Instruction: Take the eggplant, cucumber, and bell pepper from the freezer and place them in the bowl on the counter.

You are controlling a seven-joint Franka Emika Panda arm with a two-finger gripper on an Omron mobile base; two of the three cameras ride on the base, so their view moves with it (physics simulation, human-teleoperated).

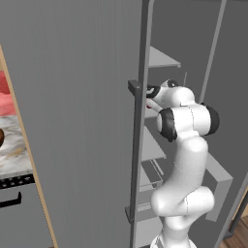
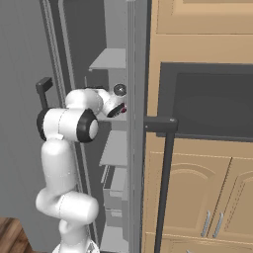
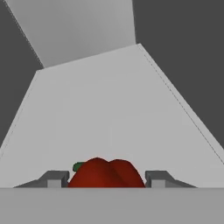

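Two of my fingers (image 3: 54, 178) sit partly open on either side of the red pepper (image 3: 106, 173), flanking it on a freezer (image 1: 72, 121) shelf (image 3: 109, 118); actual grip unclear.

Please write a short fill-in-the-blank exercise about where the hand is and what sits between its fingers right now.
1. The vegetable between the fingers of the hand is the bell ____.
2. The bell pepper is coloured ____.
3. The arm reaches into the freezer, whose door stands ____.
4. The bell pepper rests on a light grey ____ inside the freezer.

Missing words: pepper; red; open; shelf
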